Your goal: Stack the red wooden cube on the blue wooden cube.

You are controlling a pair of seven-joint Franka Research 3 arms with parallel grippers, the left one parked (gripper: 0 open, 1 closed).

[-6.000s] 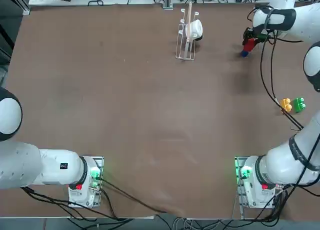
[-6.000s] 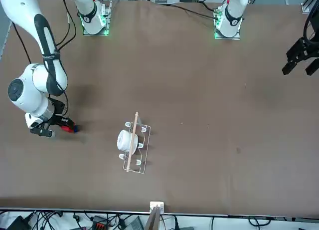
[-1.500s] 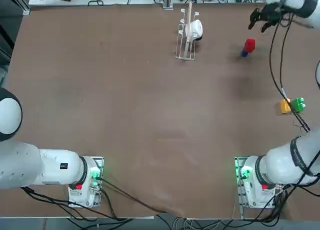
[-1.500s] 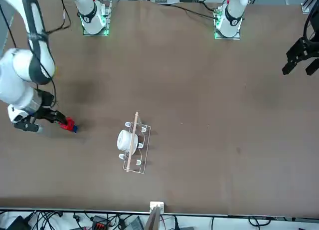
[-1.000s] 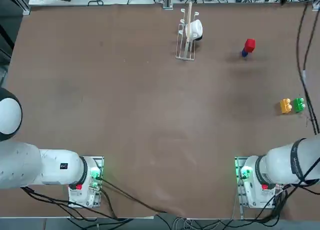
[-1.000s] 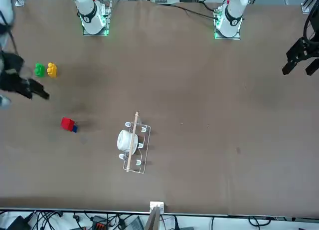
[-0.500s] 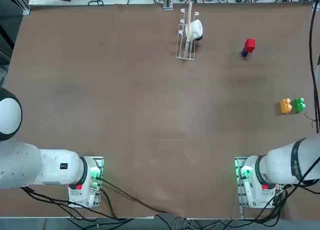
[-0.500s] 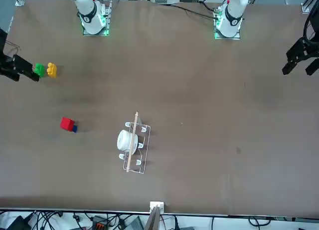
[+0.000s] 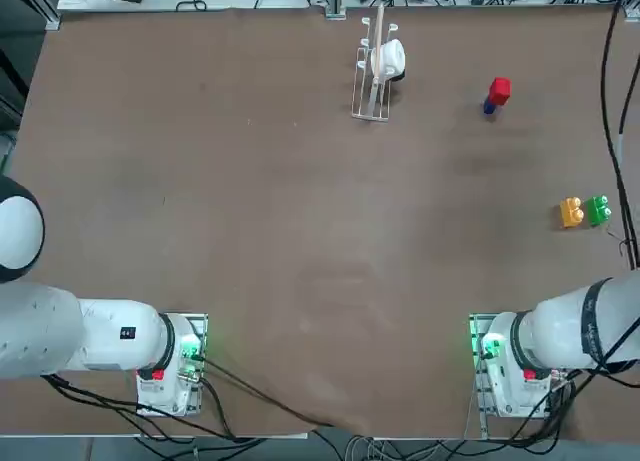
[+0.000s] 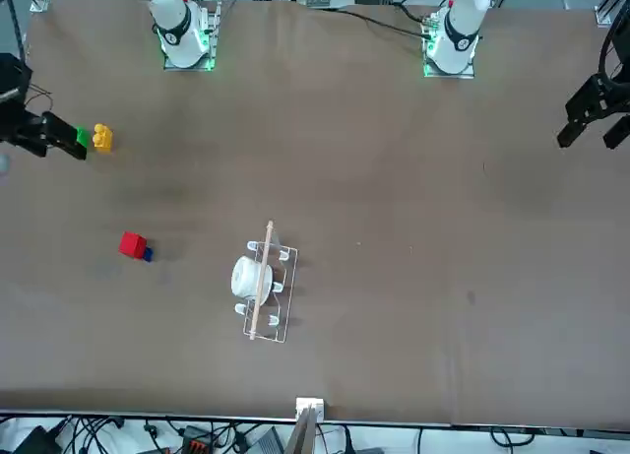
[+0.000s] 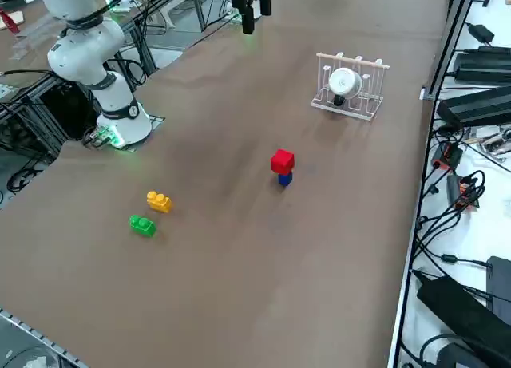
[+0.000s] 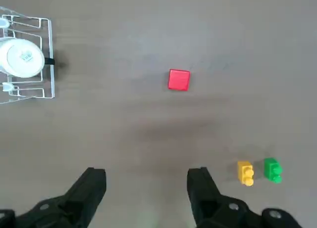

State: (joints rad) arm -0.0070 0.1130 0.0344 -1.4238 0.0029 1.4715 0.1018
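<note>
On the brown table [image 9: 250,211], the red wooden cube [image 11: 282,160] sits atop the blue wooden cube [image 11: 285,179] near the dish rack [image 11: 348,87], while the right gripper [image 12: 146,191] hangs high above, fingers apart and empty.

Bare bench [image 9: 300,201] is lying open on every side of the red wooden cube [image 11: 282,160] sitting on the blue wooden cube [image 11: 285,179], so nothing is crowding that stack. The wire rack [image 9: 372,76] holding a white cup [image 9: 390,57] is standing well apart toward the bench's middle, and the orange studded block [image 9: 571,212] and green studded block [image 9: 598,210] are sitting close together, well apart nearer the robot. The right pincer [image 12: 146,188] is hanging spread apart high above open bench.
</note>
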